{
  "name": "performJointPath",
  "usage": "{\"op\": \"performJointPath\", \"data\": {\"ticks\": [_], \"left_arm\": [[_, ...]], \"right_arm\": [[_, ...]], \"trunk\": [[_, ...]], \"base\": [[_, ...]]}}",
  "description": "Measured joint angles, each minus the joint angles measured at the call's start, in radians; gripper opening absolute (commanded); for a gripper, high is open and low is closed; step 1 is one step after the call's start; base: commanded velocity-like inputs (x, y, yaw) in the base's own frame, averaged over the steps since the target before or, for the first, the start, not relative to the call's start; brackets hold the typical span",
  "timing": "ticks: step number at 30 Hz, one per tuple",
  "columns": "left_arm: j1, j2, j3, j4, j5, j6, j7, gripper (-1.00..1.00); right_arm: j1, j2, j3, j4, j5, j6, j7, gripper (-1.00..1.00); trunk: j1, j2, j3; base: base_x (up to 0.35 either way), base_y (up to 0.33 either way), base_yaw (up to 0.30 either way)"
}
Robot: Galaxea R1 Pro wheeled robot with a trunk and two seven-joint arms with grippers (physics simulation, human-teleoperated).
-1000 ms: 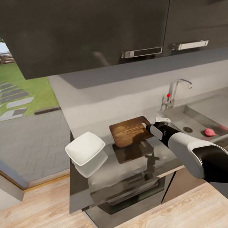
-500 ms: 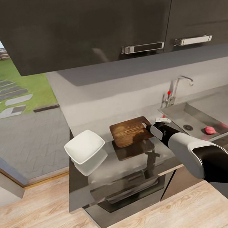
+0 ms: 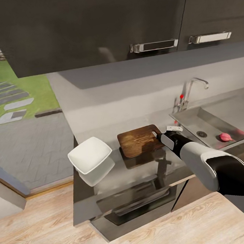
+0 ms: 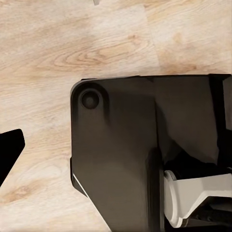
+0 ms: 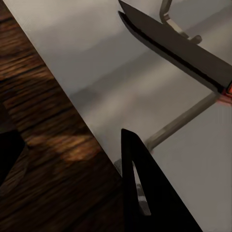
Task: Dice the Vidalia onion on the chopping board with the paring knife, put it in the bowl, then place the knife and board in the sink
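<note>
White-and-black right arm (image 3: 202,158), dark wedge-shaped fingers (image 5: 145,193).

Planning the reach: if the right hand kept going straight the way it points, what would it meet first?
Probably the grey countertop; the dark brown wooden chopping board is already held in the right hand. The dark-bladed paring knife lies beyond on the glossy grey countertop; depth is unclear.
</note>
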Motion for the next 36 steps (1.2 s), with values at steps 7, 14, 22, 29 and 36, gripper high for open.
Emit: {"op": "performJointPath", "data": {"ticks": [7, 14, 22, 29, 36], "left_arm": [[0.0, 0.0, 0.0, 0.003, -0.001, 0.0, 0.0, 1.0], [0.0, 0.0, 0.0, 0.005, 0.0, -0.001, 0.001, 1.0], [0.0, 0.0, 0.0, 0.005, 0.0, 0.0, 0.001, 1.0], [0.0, 0.0, 0.0, 0.011, 0.0, -0.001, 0.0, 1.0], [0.0, 0.0, 0.0, 0.014, 0.0, -0.001, 0.0, 1.0]], "right_arm": [[0.0, 0.0, 0.0, 0.0, -0.001, 0.0, 0.0, -1.0], [0.0, 0.0, 0.0, 0.0, -0.001, 0.0, 0.0, -1.0], [0.0, 0.0, 0.0, 0.0, -0.001, 0.0, 0.0, -1.0], [0.0, 0.0, 0.0, 0.0, -0.001, 0.0, 0.0, -1.0], [0.0, 0.0, 0.0, 0.0, 0.0, 0.0, 0.0, -1.0]], "trunk": [[0.0, 0.0, -0.011], [0.0, 0.0, -0.022], [0.0, 0.0, -0.032], [0.0, 0.0, -0.033], [0.0, 0.0, -0.033]], "base": [[0.0, 0.0, 0.0], [0.0, 0.0, 0.0], [0.0, 0.0, 0.0], [0.0, 0.0, 0.0], [0.0, 0.0, 0.0]]}}
